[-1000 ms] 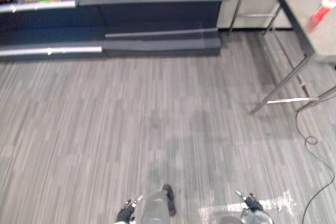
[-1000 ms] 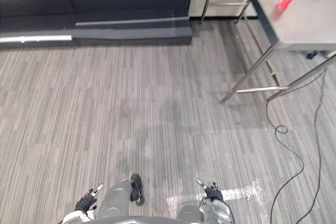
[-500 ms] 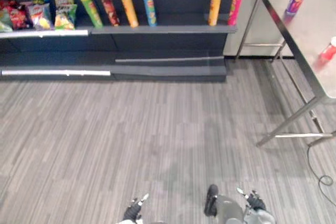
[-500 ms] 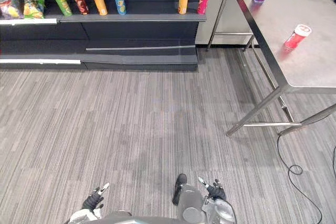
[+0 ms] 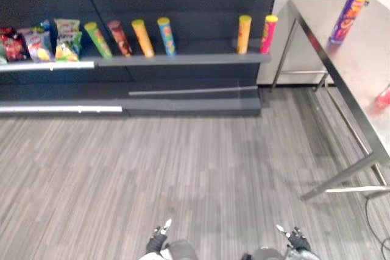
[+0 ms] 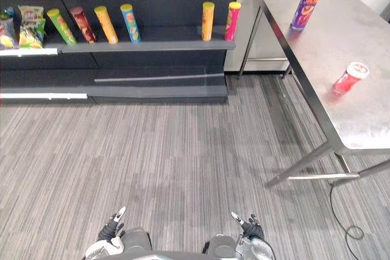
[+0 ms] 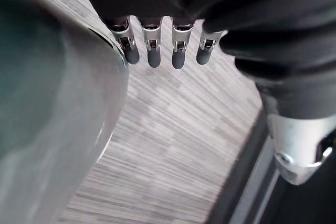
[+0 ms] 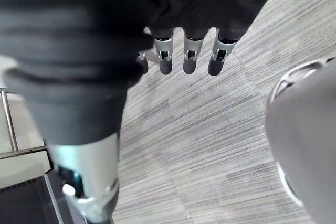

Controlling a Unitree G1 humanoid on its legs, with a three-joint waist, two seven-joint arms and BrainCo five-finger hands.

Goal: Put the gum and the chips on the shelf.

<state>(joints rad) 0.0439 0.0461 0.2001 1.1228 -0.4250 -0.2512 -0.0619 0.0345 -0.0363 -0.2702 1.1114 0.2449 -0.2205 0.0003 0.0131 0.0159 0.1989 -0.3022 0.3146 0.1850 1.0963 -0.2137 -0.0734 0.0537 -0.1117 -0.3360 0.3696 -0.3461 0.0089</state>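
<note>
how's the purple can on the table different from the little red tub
The purple can is tall and slim with a yellow lid; the red tub is short and squat with a pale top. The purple can stands at the far end of the table; the red tub sits nearer the robot. Both are on the table, apart.

Along the frame's top, the shelf (image 6: 146, 47) holds bags (image 6: 30, 24) left of tubes (image 6: 105, 24). At right, the table (image 6: 359, 120) carries the chips can (image 6: 306, 1) above the gum tub (image 6: 348, 78).

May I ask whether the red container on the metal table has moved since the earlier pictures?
No. The red container keeps its spot on the metal table; only the camera shifted.
</note>
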